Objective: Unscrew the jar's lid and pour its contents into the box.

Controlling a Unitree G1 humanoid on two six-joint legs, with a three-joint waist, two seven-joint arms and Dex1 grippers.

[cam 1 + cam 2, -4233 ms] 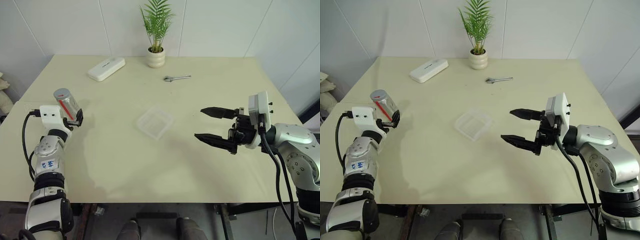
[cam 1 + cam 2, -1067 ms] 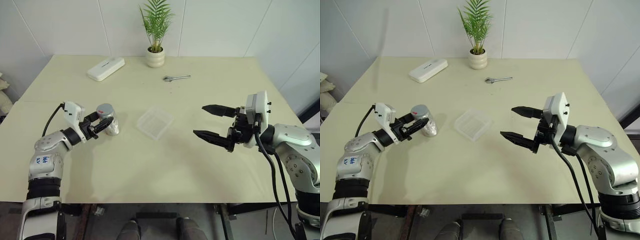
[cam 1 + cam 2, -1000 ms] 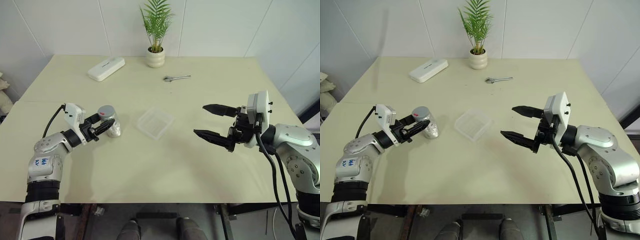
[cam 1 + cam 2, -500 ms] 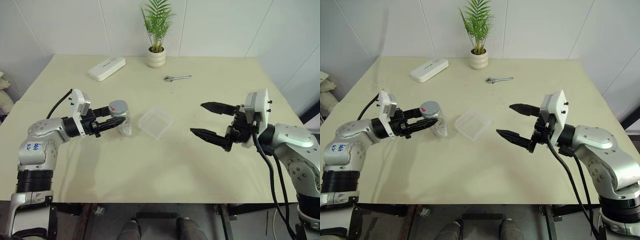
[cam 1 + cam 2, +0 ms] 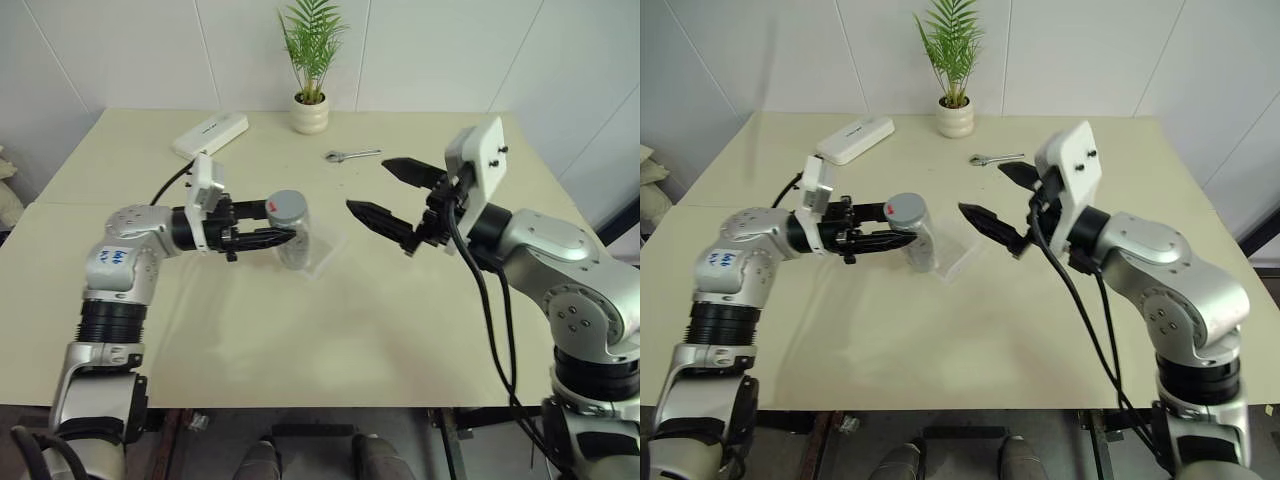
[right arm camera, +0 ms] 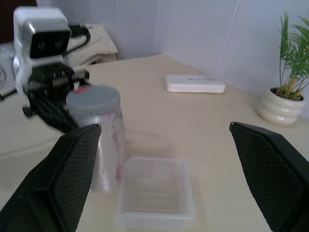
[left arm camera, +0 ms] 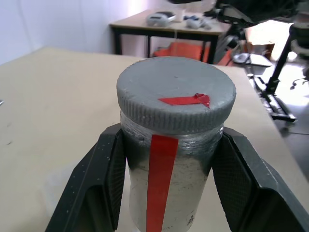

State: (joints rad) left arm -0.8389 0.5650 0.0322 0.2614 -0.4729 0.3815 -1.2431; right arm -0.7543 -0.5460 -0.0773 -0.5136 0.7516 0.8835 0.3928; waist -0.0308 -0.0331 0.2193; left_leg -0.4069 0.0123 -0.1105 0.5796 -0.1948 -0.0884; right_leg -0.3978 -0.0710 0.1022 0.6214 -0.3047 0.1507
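Note:
My left gripper (image 5: 281, 236) is shut on the jar (image 5: 292, 240), a silvery cylinder with a red stripe, and holds it upright above the table. The grey lid (image 7: 176, 96) with its red mark sits on top, and the black fingers (image 7: 104, 164) clamp the jar's sides. The clear box (image 6: 153, 198) lies on the table right beside and partly behind the jar. My right gripper (image 5: 368, 185) hangs open just right of the jar, pointing toward it, with nothing between its fingers. The contents are hidden inside the jar.
A white oblong case (image 5: 211, 135) lies at the back left of the table. A white plant pot (image 5: 311, 113) stands at the back middle. A small wrench (image 5: 353, 155) lies behind the right gripper.
My left arm has carried the jar right and up to the box. My right gripper has risen and moved left toward the jar, still open.

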